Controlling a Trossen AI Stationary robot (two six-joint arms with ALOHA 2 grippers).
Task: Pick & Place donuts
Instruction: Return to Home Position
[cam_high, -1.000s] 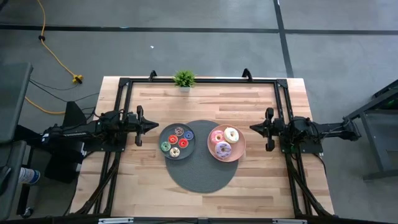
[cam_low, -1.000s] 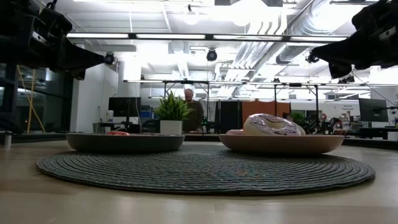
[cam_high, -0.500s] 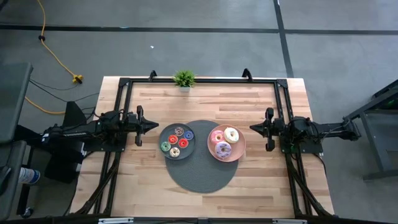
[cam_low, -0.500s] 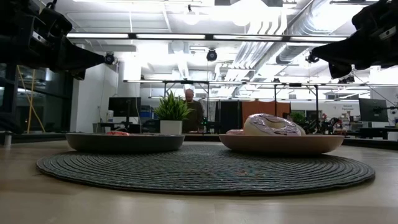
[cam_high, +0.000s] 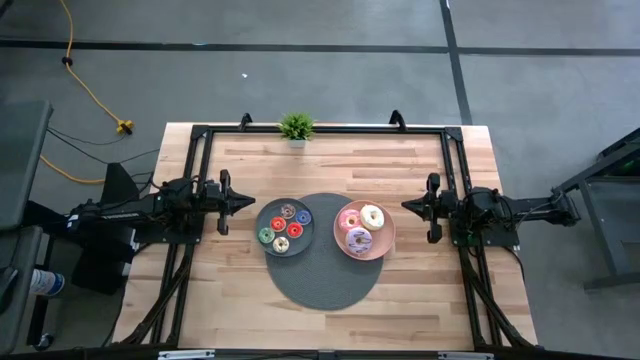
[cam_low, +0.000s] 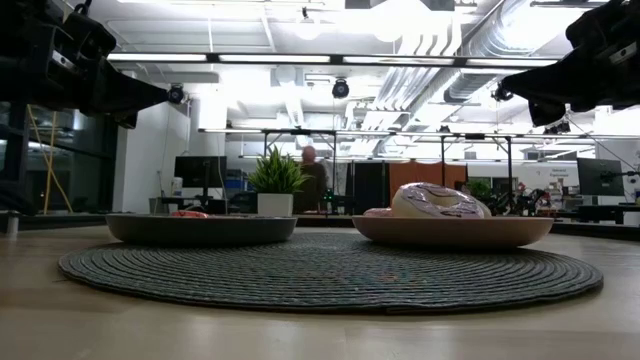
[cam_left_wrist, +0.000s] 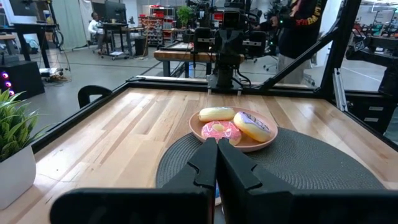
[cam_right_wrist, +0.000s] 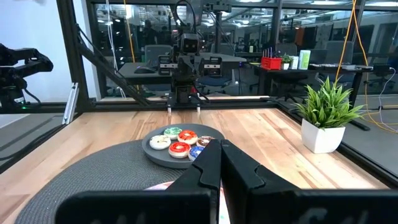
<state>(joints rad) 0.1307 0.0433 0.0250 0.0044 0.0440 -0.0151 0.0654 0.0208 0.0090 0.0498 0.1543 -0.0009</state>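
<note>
Small donuts (cam_high: 279, 224): six toy rings (two red, one each green, blue, brown and cream) lie together on the grey plate (cam_high: 285, 253), on the left part of the mat (cam_high: 325, 285).
Large donuts: pink (cam_high: 349, 220), white (cam_high: 372, 216) and purple (cam_high: 359, 240) lie close together on the pink plate (cam_high: 389, 240), just right of the grey plate on the same mat.
Writing: a person (cam_left_wrist: 305, 18) beyond the table wears a dark top with coloured lettering, too small to read.
Left gripper (cam_high: 250, 202): raised above the table, near the grey plate's left edge; fingers pressed together, holding nothing.
Right gripper (cam_high: 405, 206): raised near the pink plate's right edge; fingers pressed together, holding nothing.
Hidden: in the low view the grey plate's rim covers the small donuts except a red sliver; each wrist view's own fingers cover part of the nearer plate.
Plant (cam_high: 296, 126): in a white pot at the table's far edge, well apart from the plates.
</note>
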